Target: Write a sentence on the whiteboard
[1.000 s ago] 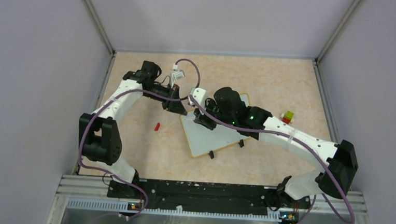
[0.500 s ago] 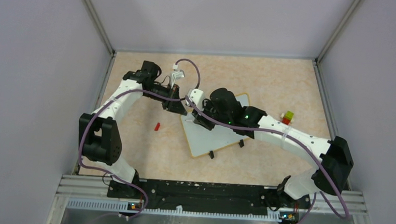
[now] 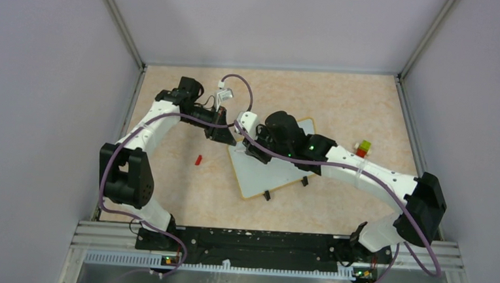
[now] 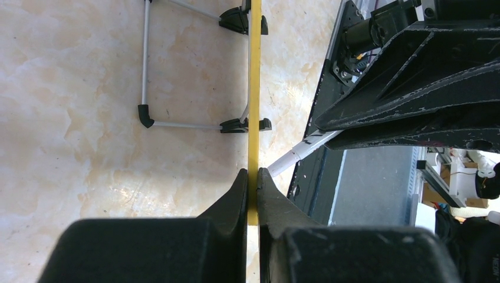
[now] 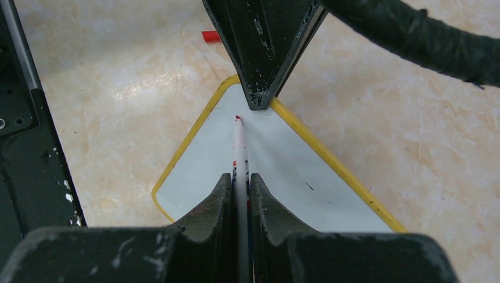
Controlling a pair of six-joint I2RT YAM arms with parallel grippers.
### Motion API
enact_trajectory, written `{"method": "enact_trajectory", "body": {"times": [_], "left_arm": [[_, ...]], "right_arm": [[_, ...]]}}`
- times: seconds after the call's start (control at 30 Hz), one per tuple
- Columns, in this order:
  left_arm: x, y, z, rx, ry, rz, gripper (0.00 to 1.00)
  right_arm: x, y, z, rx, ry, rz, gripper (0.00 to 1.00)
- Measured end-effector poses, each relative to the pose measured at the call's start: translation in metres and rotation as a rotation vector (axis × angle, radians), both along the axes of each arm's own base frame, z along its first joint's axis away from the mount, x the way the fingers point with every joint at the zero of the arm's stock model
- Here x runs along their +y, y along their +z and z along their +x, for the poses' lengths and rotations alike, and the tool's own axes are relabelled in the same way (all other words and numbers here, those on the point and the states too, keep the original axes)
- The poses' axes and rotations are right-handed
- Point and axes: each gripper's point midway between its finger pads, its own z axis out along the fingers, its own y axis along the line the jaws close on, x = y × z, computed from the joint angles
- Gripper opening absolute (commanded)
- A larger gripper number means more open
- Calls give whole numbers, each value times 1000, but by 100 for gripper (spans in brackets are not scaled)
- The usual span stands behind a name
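Observation:
The whiteboard (image 3: pixel 273 172), white with a yellow rim, lies at an angle mid-table. My left gripper (image 3: pixel 224 136) is shut on its far left corner; in the left wrist view the jaws (image 4: pixel 252 172) pinch the yellow rim (image 4: pixel 255 88) edge-on. My right gripper (image 3: pixel 255 150) is shut on a white marker (image 5: pixel 239 150). Its red tip (image 5: pixel 237 118) points at the board (image 5: pixel 283 171) close to that corner, just short of the left fingers (image 5: pixel 259 53). No red writing of the sentence shows on the visible board surface.
A small red marker cap (image 3: pixel 198 159) lies on the table left of the board; it also shows in the right wrist view (image 5: pixel 210 36). Small yellow-green and red blocks (image 3: pixel 363 148) sit at the right. Two black clip feet (image 4: pixel 243 125) and a wire stand (image 4: pixel 144 59) hang from the board's edge.
My right arm has shifted slightly left, bringing the marker closer to the board's far left corner, then stopped. The left gripper and the board have stayed put.

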Motion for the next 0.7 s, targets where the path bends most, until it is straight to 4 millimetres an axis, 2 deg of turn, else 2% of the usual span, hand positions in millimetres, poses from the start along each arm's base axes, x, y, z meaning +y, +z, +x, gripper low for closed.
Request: {"method": "enact_trajectory", "body": {"times": [0.4,0.7], "left_arm": [[0,0,0,-2,0,1,0],[0,0,0,-2,0,2,0]], "right_arm": [[-1,0,2,-5,-12,-2,0],[5,8,5,-16,-12,17,0]]}}
